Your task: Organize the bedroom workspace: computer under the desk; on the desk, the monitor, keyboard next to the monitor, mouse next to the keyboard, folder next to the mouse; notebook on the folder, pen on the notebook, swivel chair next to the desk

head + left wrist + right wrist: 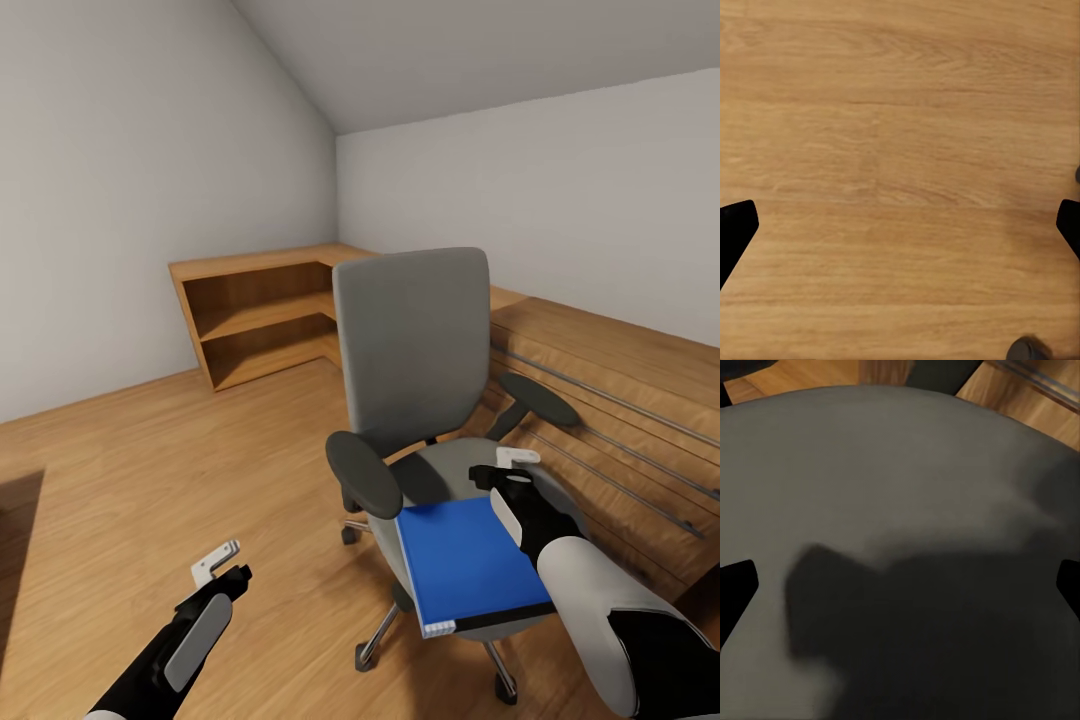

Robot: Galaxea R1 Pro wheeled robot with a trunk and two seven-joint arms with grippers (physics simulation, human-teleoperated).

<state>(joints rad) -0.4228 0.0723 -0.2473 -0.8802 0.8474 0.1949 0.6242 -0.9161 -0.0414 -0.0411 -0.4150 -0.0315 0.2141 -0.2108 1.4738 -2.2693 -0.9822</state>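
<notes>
Matt grey cloth swivel chair (pixel 412 340) (chrome base), wood floor (pixel 150 480).

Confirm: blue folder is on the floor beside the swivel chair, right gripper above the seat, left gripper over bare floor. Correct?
Not quite. The head view shows the folder lying on the swivel chair seat, overhanging its front edge, not on the floor. The rest holds: the right gripper hangs above the grey seat, as the right wrist view confirms, and the left gripper is over bare wood floor.

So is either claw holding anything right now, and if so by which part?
Nothing is held. The right claw hovers open over the swivel chair seat beside the folder; the left claw hangs open above the floor.
</notes>
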